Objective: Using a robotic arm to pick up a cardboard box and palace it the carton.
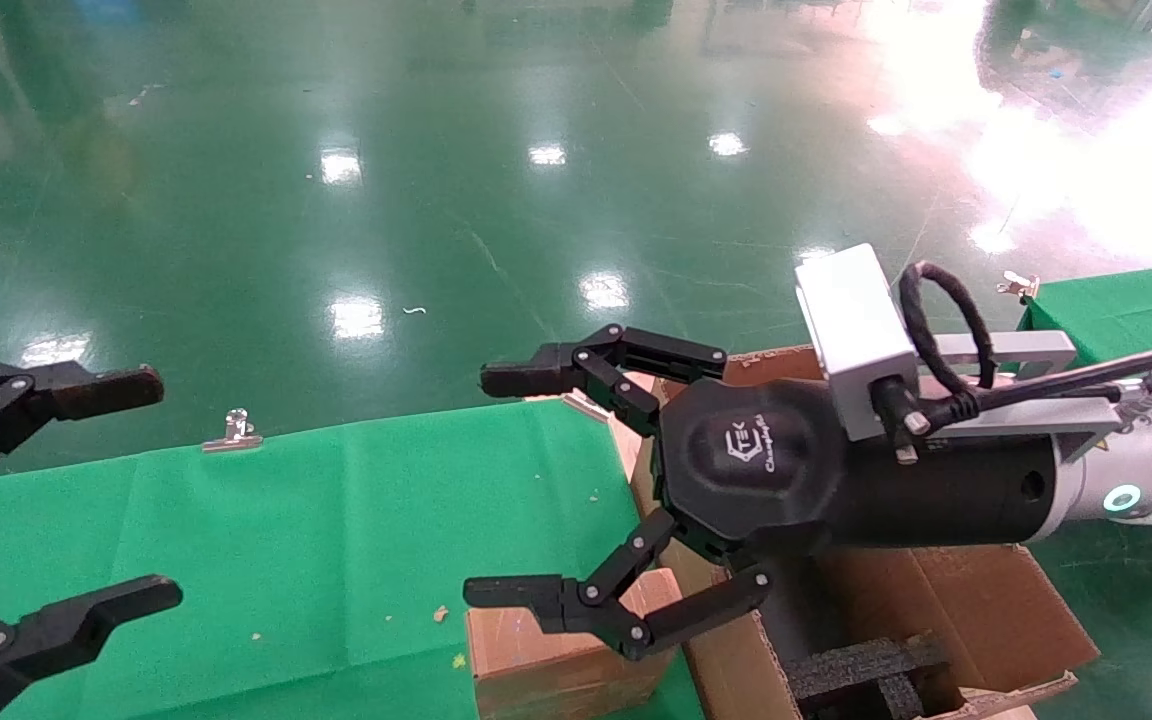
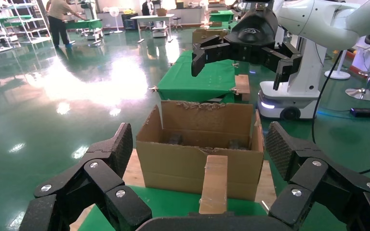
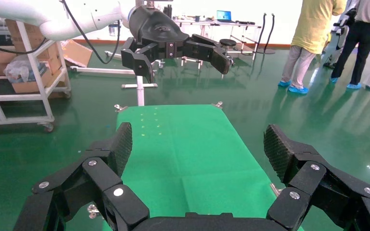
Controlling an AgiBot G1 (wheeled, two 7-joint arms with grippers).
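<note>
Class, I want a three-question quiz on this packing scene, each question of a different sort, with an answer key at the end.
1. True or false: the right gripper is holding the cardboard box.
2. Multiple choice: what lies inside the carton? A) bottles B) black foam C) a towel
3. Fill in: the box rests on a ____ cloth.

Key
1. False. Its jaws are open and it hangs above the box, which sits on the cloth beside the carton.
2. B
3. Green. The left gripper is also open, at the cloth's far end from the carton.
</note>
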